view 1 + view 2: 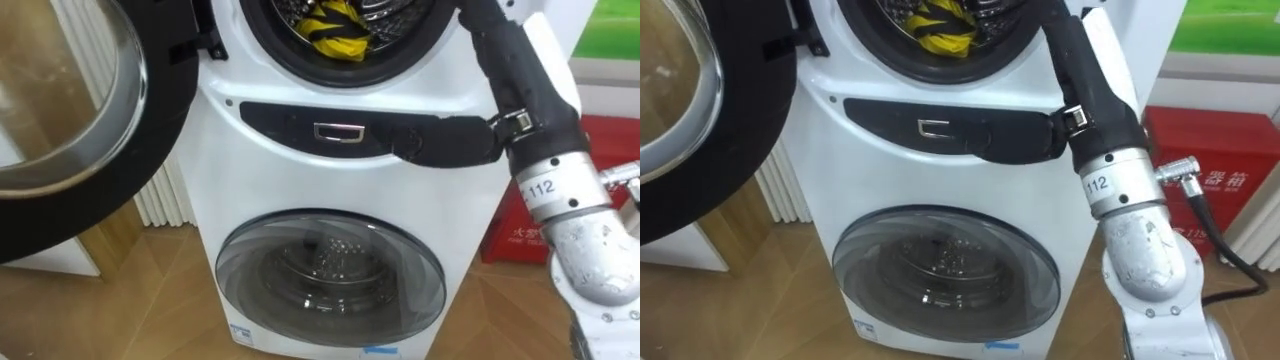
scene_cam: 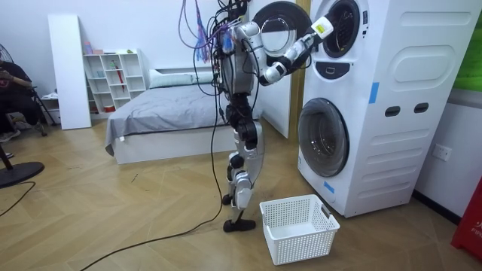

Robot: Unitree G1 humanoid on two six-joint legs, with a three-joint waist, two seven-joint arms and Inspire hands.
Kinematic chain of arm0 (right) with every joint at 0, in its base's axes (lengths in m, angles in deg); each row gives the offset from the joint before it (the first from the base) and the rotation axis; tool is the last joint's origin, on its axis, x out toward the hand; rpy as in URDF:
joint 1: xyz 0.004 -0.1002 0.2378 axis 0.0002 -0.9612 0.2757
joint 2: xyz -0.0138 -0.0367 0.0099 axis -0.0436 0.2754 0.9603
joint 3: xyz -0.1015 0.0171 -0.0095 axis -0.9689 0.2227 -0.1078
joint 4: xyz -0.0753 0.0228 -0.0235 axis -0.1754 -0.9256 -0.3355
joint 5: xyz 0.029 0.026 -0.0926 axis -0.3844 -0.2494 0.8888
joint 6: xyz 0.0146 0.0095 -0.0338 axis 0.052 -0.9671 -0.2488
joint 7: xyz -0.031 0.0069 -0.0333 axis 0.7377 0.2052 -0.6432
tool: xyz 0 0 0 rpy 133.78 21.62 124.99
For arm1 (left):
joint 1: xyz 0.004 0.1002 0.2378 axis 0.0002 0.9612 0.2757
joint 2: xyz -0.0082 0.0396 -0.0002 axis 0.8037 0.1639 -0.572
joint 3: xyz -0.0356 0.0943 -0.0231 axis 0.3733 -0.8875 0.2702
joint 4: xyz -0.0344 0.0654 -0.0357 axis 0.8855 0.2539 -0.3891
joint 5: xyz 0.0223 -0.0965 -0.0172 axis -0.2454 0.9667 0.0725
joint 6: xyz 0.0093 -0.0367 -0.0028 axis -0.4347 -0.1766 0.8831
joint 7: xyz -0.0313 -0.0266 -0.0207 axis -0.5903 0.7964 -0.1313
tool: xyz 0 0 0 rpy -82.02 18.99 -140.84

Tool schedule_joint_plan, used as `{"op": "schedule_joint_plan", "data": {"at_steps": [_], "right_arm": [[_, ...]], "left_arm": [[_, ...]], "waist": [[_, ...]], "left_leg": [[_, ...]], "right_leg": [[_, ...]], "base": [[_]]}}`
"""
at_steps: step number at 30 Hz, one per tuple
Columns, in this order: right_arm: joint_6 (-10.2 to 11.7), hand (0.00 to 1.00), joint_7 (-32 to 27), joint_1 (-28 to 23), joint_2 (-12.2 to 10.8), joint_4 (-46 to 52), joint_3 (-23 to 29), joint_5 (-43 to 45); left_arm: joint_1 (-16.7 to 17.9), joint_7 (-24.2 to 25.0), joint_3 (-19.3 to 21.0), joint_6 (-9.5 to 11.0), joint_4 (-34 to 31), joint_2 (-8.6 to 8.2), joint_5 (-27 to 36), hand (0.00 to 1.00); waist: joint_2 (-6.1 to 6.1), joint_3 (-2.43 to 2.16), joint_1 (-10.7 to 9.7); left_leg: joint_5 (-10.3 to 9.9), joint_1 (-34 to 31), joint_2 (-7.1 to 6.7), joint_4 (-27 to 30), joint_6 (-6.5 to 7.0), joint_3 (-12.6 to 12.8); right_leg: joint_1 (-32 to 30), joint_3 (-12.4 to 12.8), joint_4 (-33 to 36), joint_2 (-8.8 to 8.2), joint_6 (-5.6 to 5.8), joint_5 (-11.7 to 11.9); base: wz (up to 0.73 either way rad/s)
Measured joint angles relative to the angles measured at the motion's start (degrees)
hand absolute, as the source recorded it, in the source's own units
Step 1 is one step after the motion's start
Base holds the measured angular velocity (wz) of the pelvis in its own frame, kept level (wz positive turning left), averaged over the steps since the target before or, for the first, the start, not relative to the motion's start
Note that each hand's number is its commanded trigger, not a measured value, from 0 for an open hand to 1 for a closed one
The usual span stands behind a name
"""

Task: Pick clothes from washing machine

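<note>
The robot stands up straight on both legs. Its right arm (image 1: 525,85) is bent at the elbow and lifted high, reaching forward and up. The lower arm wears a black sleeve, and the round silver elbow joint (image 1: 1145,250) sits low. The right hand (image 2: 320,28) is up at shoulder height, out in front of its chest.

We face two stacked washers (image 2: 361,113): clothes (image 1: 335,30) in the upper drum (image 1: 385,12), its door (image 1: 60,130) open at left, a basket (image 2: 297,226) on the floor (image 2: 113,218) before them.
</note>
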Motion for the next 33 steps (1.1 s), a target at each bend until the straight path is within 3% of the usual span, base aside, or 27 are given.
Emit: {"op": "schedule_joint_plan", "data": {"at_steps": [3,16,24,33], "right_arm": [[0.0,0.00,0.1,0.0,0.9,-0.4,-0.3,-3.7],[-0.7,0.00,2.6,0.5,0.8,-2.9,-1.9,-7.0],[-1.1,0.00,2.3,3.5,0.9,-9.0,-2.2,-7.1],[-3.1,0.00,1.9,4.7,0.8,-9.4,-3.6,-4.5]], "left_arm": [[-0.7,0.2,0.0,-0.6,0.0,0.17,0.0,0.00],[-1.0,1.8,-0.1,-0.9,-2.0,0.35,0.2,0.00],[-1.2,1.7,-0.3,-0.8,-4.0,1.04,0.2,0.00],[-1.1,1.2,0.9,-1.2,-4.1,0.53,0.6,0.00]], "waist": [[-0.30,-0.02,0.7],[-0.51,0.10,1.4],[-2.02,0.92,1.9],[-1.97,0.72,2.2]], "left_leg": [[0.0,-0.2,-0.09,0.1,0.01,0.0],[0.0,-0.5,-0.12,-0.1,0.01,-0.3],[0.0,-0.4,-0.04,-0.6,0.00,-0.4],[-0.2,-1.3,-0.18,-0.1,0.28,-1.3]], "right_leg": [[-0.3,0.5,0.0,0.02,0.02,0.0],[-0.7,1.0,0.2,0.08,0.14,0.1],[-0.8,0.8,0.2,0.13,0.18,0.2],[-1.0,-0.7,0.1,0.08,0.44,0.3]], "base": [[-0.07],[-0.02],[0.00],[0.07]]}}
